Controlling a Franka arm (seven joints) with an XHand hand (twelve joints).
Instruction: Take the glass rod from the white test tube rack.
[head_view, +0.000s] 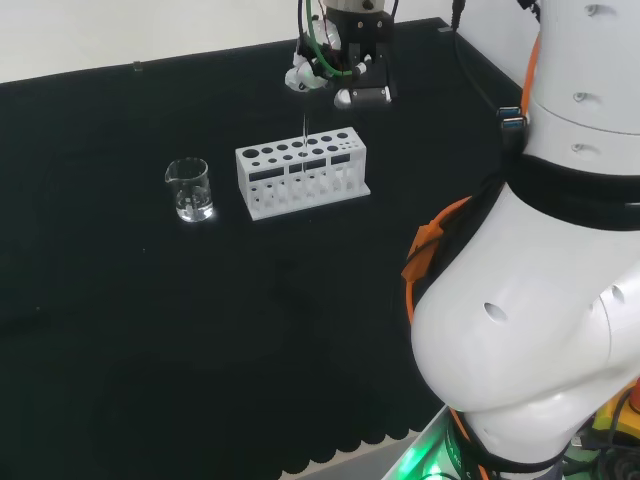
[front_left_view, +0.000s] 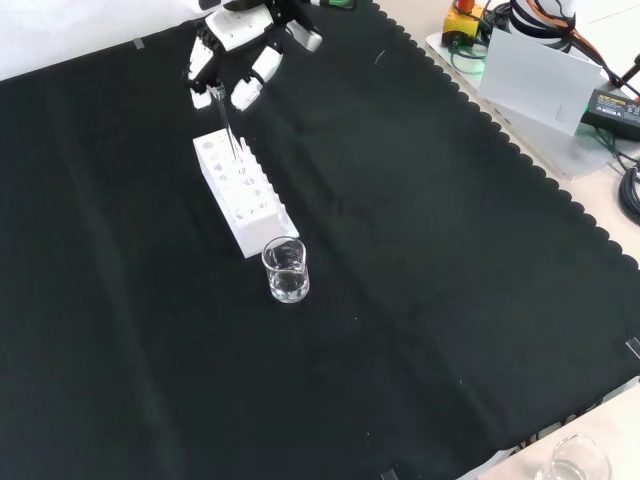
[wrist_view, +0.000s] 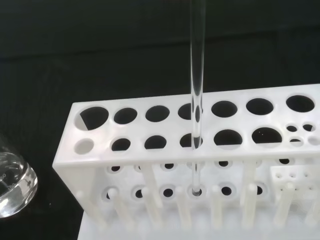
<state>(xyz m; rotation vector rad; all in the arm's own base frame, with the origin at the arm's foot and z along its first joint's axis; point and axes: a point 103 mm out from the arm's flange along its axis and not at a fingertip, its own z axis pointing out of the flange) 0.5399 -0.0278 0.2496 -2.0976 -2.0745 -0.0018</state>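
The white test tube rack (head_view: 262, 203) stands on the black cloth, and the glass rod (head_view: 303, 125) rises upright from one of its middle holes. My hand (head_view: 345, 70) hangs well above the rack with its fingers curled round the rod's top. From the front, the hand (front_left_view: 235, 55) sits over the far end of the rack (front_left_view: 252, 218) and the rod (front_left_view: 228, 128) slants down from the fingertips into a hole. The wrist view has the rod (wrist_view: 196, 90) passing through the rack's top plate (wrist_view: 170, 131), its lower end down at the rack's lower tier.
A small clear beaker (head_view: 189, 190) with a little clear liquid stands left of the rack in the head view, near the rack's close end (front_left_view: 286, 270) in the front view, and at the edge of the wrist view (wrist_view: 12, 180). Another glass vessel (front_left_view: 575, 462) stands off the cloth.
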